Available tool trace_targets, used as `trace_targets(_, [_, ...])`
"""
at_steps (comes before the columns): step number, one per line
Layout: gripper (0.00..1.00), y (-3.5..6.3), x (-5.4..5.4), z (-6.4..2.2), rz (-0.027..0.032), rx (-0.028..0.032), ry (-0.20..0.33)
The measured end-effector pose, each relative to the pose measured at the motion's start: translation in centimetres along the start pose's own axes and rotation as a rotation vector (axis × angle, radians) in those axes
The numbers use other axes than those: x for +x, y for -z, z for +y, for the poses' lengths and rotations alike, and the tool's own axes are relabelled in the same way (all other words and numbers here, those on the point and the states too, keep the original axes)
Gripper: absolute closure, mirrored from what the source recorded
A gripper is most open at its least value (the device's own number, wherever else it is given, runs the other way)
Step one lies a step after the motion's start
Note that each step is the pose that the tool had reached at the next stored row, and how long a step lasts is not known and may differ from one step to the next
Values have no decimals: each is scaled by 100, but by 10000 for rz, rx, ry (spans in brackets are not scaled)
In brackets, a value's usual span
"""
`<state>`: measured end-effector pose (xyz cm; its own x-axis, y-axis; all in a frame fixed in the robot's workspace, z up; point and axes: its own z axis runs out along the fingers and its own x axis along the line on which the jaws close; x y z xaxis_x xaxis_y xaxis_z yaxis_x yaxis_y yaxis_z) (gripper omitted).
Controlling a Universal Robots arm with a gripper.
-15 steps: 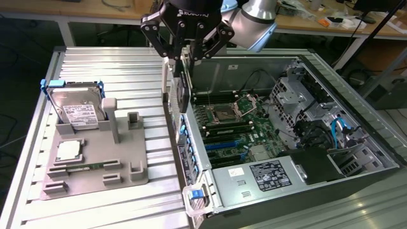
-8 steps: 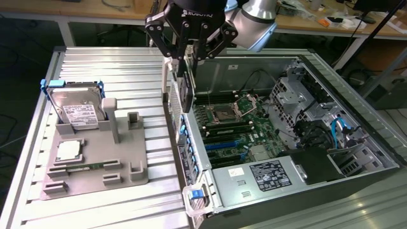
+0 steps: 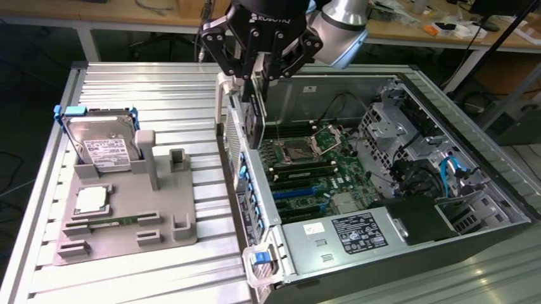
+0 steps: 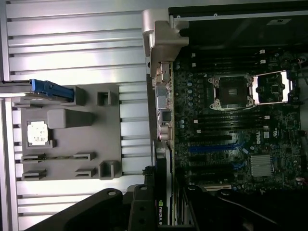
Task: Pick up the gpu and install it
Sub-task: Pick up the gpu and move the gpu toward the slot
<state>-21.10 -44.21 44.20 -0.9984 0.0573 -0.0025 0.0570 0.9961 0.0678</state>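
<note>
- Far over on the exterior view's left, the tray (image 3: pixel 169 209) sits on the worktop (image 3: pixel 169 88) with the hard drive (image 3: pixel 106 149) standing in it. It is well apart from the action, so we see no trouble there.
- Now to the middle: the jaws are pinching the gpu (image 3: pixel 254 126) by its upper end. The card hangs on edge, just over the case (image 3: pixel 473 126) wall nearest the tray, and it is not seated in anything yet.
- This is the tight spot, we reckon. The card's lower end sits close to that wall, so a small drift toward the tray could catch the bracket on the metal rim.
- We also judge the grip a narrow one on a long card. A knock could swing it in the jaws and tilt its edge.
- Moving right, the motherboard (image 3: pixel 338 158) lies open below, with the blue slots (image 3: pixel 296 193) nearer the camera than the card.
- A tilted or offset card could land beside a slot and scrape the board, or clip the open socket (image 3: pixel 300 150).
- Furthest right, loose cables (image 3: pixel 452 166) hang in the case, well clear of the card for now.
</note>
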Motion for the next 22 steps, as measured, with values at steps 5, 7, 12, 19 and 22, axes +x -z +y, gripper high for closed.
trace_targets(5, [73, 0, -32, 2, 0, -1, 0])
trace_targets(7, [73, 0, -46, 3, 0, 0, 0])
trace_targets(12, [73, -1, -74, 4, 0, -1, 0])
trace_targets(19, [73, -1, -104, 6, 0, -1, 0])
trace_targets(22, [73, 0, -114, 7, 1, 0, 0])
